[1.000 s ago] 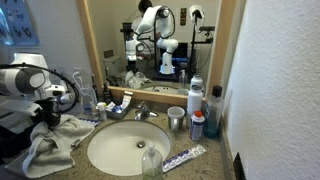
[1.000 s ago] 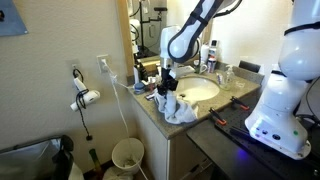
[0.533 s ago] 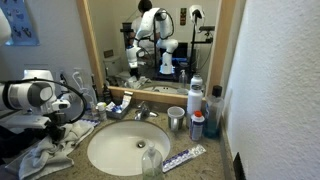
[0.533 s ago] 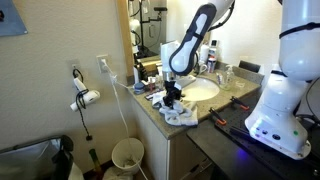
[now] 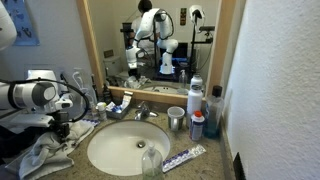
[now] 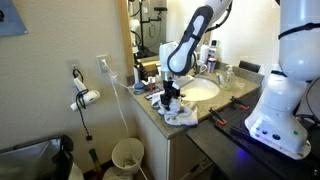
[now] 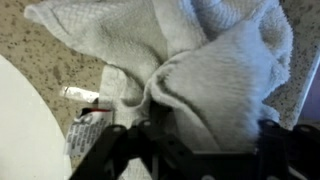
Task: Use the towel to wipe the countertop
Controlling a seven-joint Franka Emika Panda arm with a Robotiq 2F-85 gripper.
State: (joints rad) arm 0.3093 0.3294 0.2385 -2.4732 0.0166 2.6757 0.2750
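Observation:
The white towel (image 5: pixel 42 152) lies crumpled on the speckled countertop (image 6: pixel 150 110) beside the sink (image 5: pixel 125 148). In both exterior views my gripper (image 5: pixel 62 126) is pressed down into the towel (image 6: pixel 181 114). The wrist view shows the gripper (image 7: pixel 208 130) with its dark fingers (image 7: pixel 150 135) spread wide. A thick fold of towel (image 7: pixel 205 65) bulges between them and fills the gap. Bare granite countertop (image 7: pixel 40 50) shows at the left of the cloth.
A toothpaste tube (image 5: pixel 184 157), a metal cup (image 5: pixel 176 119), bottles (image 5: pixel 197 124) and the faucet (image 5: pixel 141 112) stand around the basin. A small tube (image 7: pixel 80 95) lies by the towel. Below the counter edge stand a waste bin (image 6: pixel 127 155) and a wall hair dryer (image 6: pixel 85 97).
The arm has come down and pushed the towel lower onto the counter. The jaws, pinched on the cloth earlier, now stand wide apart.

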